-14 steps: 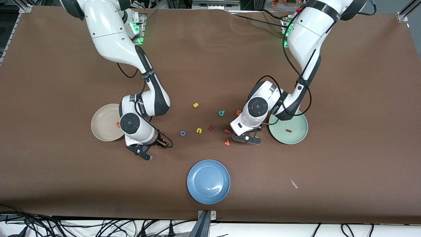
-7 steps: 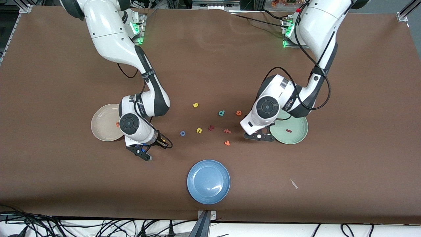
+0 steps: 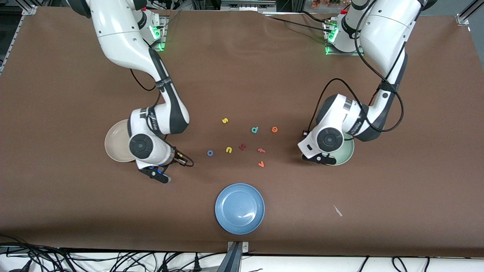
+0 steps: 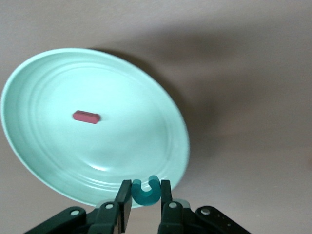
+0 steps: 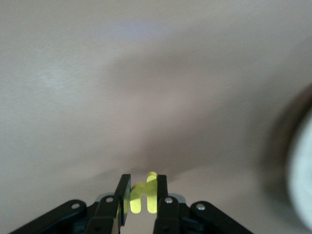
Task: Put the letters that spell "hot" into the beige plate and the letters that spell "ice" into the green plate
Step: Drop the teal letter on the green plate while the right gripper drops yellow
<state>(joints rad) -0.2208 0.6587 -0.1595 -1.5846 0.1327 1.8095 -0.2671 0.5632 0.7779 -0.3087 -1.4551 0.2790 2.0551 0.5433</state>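
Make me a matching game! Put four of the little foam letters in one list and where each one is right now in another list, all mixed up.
Things:
1. teal foam "c"
2. yellow foam "h"
3. dark red foam bar "i"
4. blue foam ring "o"

Places:
A. on the brown table
B. in the pale green round plate
C. held by the right gripper
D. held by the left gripper

Pairs: 1-D, 2-C, 3-B, 4-A

Bar "i" (image 4: 87, 117) lies in the green plate (image 4: 44, 165).
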